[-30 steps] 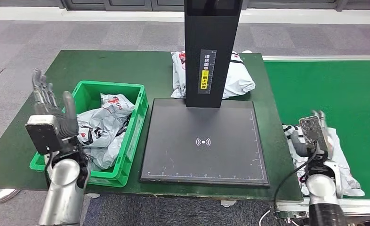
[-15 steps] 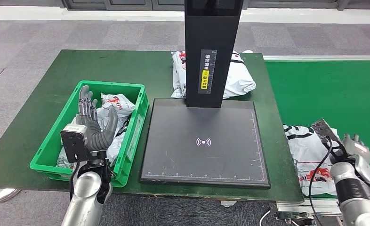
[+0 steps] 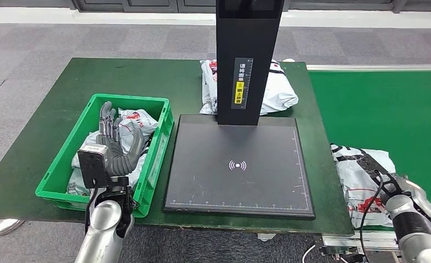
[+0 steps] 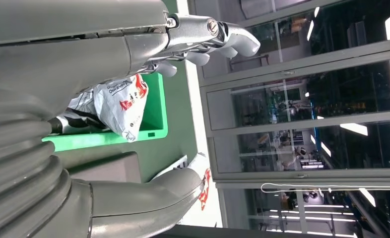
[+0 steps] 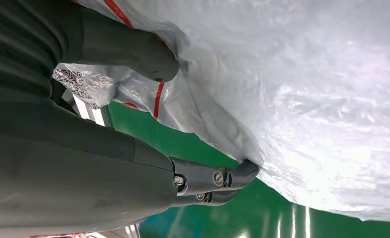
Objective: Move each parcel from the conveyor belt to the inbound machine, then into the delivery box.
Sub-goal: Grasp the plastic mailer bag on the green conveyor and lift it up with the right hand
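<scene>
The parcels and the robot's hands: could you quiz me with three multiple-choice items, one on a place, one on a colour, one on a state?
1. Where is the parcel under the right hand?
A. on the conveyor belt
B. on the black scanner plate
C. in the crate

2. What colour is the crate?
A. blue
B. green
C. grey

3. What is the left hand doing?
A. gripping a parcel
B. pressing the plate
C. hovering open over the crate

Answers:
1 A: the parcel lies on the green conveyor belt.
2 B: the crate has green walls.
3 C: its fingers are spread, holding nothing, above the crate.
</scene>
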You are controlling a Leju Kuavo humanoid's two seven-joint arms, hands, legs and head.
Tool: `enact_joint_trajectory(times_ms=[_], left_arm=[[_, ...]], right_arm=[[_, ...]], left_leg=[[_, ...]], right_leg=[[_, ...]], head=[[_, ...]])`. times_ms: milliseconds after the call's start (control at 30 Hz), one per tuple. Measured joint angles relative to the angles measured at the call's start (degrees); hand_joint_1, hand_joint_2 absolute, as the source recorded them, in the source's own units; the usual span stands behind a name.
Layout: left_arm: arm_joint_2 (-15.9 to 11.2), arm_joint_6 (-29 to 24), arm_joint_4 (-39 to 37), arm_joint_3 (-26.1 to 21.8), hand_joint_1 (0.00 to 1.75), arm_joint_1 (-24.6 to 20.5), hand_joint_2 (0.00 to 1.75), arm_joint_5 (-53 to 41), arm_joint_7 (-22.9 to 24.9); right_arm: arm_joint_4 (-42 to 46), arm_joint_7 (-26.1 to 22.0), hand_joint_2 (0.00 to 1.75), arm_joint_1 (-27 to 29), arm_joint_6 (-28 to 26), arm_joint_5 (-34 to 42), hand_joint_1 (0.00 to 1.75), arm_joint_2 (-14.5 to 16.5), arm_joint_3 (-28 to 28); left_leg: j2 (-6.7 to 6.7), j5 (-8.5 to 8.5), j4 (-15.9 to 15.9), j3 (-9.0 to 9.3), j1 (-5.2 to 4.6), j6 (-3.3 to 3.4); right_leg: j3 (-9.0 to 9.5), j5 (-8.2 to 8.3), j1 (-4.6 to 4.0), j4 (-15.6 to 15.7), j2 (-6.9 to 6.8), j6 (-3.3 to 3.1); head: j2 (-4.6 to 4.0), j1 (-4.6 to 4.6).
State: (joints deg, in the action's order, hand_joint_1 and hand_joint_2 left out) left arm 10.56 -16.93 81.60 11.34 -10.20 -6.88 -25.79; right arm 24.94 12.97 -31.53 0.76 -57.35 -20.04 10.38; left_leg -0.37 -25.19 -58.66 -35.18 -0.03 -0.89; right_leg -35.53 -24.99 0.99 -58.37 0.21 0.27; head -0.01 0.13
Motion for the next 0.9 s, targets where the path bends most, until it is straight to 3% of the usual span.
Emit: enact_joint_trajectory(times_ms=[200, 333, 900], left_arm=[[0.02, 0.35, -0.88, 0.02, 0.00, -0.35, 1.75, 0.00, 0.05], [0.02, 0.52, -1.38, 0.02, 0.00, -0.33, 1.75, -0.34, -0.04], [-0.51, 0.61, 0.60, 0.02, 0.00, 2.37, 1.75, -3.27, -0.22]], right_arm=[[-0.83, -7.30, 1.75, -0.08, 10.48, 2.02, 0.05, 0.01, -0.06], [-1.50, -12.33, 1.75, 0.17, 13.89, 5.47, 1.75, 0.25, -0.05], [-1.68, -21.57, 1.75, 0.36, 15.99, 26.40, 1.75, 4.15, 1.25]], left_leg=[[0.03, -0.01, 0.00, 0.04, 0.03, -0.02], [0.18, -0.08, 0.01, 0.12, 0.05, -0.09], [1.36, -0.64, 0.05, 0.44, 0.61, -0.78]], right_leg=[[0.02, 0.00, -0.04, 0.00, 0.03, 0.00], [0.05, 0.01, -0.08, 0.00, 0.23, -0.01], [0.48, -0.01, -0.55, -0.01, 1.50, -0.61]], head=[[0.00, -0.01], [0.00, 0.00], [-0.01, -0.01]])
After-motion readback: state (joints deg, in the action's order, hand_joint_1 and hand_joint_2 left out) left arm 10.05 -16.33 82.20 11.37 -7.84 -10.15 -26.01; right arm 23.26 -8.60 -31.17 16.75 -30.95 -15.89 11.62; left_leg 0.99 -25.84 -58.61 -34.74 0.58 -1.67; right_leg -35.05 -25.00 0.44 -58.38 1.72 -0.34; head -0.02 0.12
